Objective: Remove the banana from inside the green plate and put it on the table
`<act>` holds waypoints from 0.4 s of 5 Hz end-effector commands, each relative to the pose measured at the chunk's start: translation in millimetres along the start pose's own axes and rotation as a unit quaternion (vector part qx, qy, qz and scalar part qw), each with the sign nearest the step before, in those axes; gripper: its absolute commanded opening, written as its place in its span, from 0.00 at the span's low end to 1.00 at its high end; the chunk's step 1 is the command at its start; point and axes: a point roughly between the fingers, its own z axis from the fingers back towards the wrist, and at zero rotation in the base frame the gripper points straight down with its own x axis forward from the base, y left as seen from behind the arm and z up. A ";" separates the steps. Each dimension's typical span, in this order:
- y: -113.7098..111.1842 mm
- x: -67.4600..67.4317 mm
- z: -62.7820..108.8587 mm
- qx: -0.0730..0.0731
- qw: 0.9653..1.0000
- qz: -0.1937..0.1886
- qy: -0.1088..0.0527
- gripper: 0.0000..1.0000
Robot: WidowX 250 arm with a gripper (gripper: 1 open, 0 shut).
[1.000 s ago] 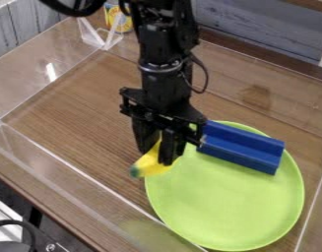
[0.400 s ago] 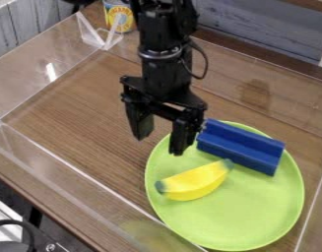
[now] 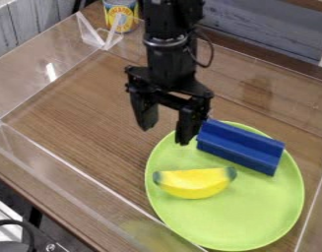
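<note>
Black robot gripper with two dark fingers, pointing straight down, jaws standing wide apart and holding nothing. Hanging above the far left edge of the large round lime-green flat plate, with one finger over the wood and the other over the plate's rim. Just to the right of the gripper, a blue rectangular block lying on the far part of the plate, close to the right finger but seemingly not touching it. Below the gripper and clear of it, the small curved yellow toy banana resting flat inside the plate, on its left part, with the dark tip toward the left rim and the curve open upward in the view. Banana and blue block both within the plate, near each other but apart. Under the plate, the brown wood-grain tabletop, bare to the left of the gripper. Around the tabletop, low clear acrylic walls, visible along the left and near sides. Behind the arm, at the far side, a yellow object, too partly hidden to name.
</note>
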 end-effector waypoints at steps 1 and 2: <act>-4.5 8.6 14.9 0.001 1.000 -0.009 -0.028 1.00; -6.6 11.1 19.4 0.001 0.999 -0.014 -0.034 1.00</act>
